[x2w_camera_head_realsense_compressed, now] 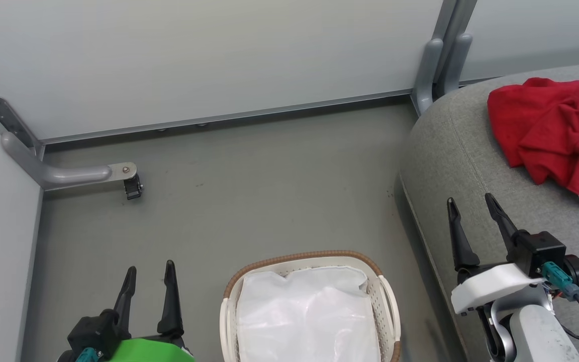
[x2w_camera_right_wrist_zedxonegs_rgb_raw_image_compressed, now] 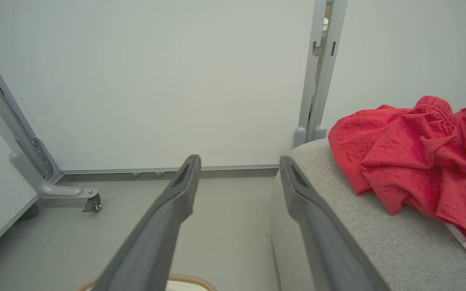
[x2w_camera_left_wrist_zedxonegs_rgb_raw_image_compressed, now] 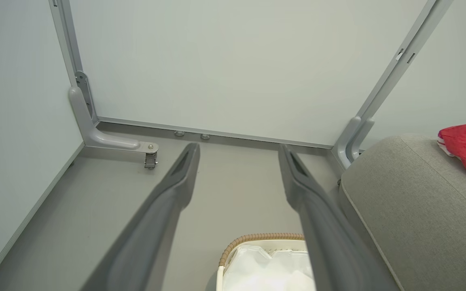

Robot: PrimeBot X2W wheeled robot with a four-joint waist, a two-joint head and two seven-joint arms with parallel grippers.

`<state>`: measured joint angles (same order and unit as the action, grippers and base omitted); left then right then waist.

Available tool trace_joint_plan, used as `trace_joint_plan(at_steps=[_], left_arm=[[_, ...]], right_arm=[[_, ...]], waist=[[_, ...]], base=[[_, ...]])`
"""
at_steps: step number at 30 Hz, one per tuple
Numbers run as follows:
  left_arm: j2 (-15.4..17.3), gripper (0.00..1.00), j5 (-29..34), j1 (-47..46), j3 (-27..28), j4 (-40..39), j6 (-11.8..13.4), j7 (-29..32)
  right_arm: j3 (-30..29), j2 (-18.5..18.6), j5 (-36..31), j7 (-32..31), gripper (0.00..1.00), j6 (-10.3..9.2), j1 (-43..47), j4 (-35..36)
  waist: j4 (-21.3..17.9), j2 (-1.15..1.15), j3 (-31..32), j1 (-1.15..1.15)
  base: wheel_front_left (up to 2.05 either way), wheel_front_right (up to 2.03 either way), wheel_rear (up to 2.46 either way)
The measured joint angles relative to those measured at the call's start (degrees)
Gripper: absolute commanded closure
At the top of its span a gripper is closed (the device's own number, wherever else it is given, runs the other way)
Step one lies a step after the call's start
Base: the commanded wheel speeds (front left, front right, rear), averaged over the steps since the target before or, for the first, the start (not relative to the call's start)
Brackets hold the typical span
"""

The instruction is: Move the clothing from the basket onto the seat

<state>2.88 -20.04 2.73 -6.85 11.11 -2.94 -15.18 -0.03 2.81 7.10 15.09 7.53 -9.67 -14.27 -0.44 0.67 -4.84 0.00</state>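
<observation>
In the head view, the clothing (x2w_camera_head_realsense_compressed: pixel 551 130), a crumpled heap of soft bright red fabric, lies on the seat (x2w_camera_head_realsense_compressed: pixel 465 161), a big grey upholstered cushion with a rounded corner and a stitched seam. The heap is longer than wide, running from upper left to lower right, and the view's right edge cuts it off. A bit of white trim peeks out under its lower end. The basket (x2w_camera_head_realsense_compressed: pixel 289 259), cream perforated plastic with a brown woven-look rim, stands on the grey floor (x2w_camera_head_realsense_compressed: pixel 249 191) just left of the seat. In it lies a white liner sheet (x2w_camera_head_realsense_compressed: pixel 309 311). The bottom edge cuts the basket, so I cannot tell its long axis. The left gripper (x2w_camera_head_realsense_compressed: pixel 150 266) hangs left of the basket and the right gripper (x2w_camera_head_realsense_compressed: pixel 470 198) over the seat's near edge. Both have their fingers spread wide and hold nothing. Pale partition panels (x2w_camera_head_realsense_compressed: pixel 219 60) close off the back, with a grey castor foot (x2w_camera_head_realsense_compressed: pixel 118 173) on the floor.

In the left wrist view, the two dark fingers stand well apart with only floor between them. The basket's rim sits low between them, the seat at right, and the red heap at the far right edge.

In the right wrist view, the fingers are again wide and empty. The right-hand one crosses the seat's corner, the clothing lies beyond it on the cushion, and the basket's rim shows at the bottom edge.
</observation>
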Motion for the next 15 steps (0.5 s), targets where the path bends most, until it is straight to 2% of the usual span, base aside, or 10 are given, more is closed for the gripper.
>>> trace_joint_plan(at_steps=[15], left_arm=[[-0.01, 0.00, 0.11, 0.74, 0.14, -1.05, 1.00, 0.00]], right_arm=[[1.87, -0.01, 1.04, 0.00, 0.00, 0.00, 0.93, -1.02]], waist=[[0.09, 0.00, 1.78, 0.00]], base=[[0.00, 0.00, 0.00]])
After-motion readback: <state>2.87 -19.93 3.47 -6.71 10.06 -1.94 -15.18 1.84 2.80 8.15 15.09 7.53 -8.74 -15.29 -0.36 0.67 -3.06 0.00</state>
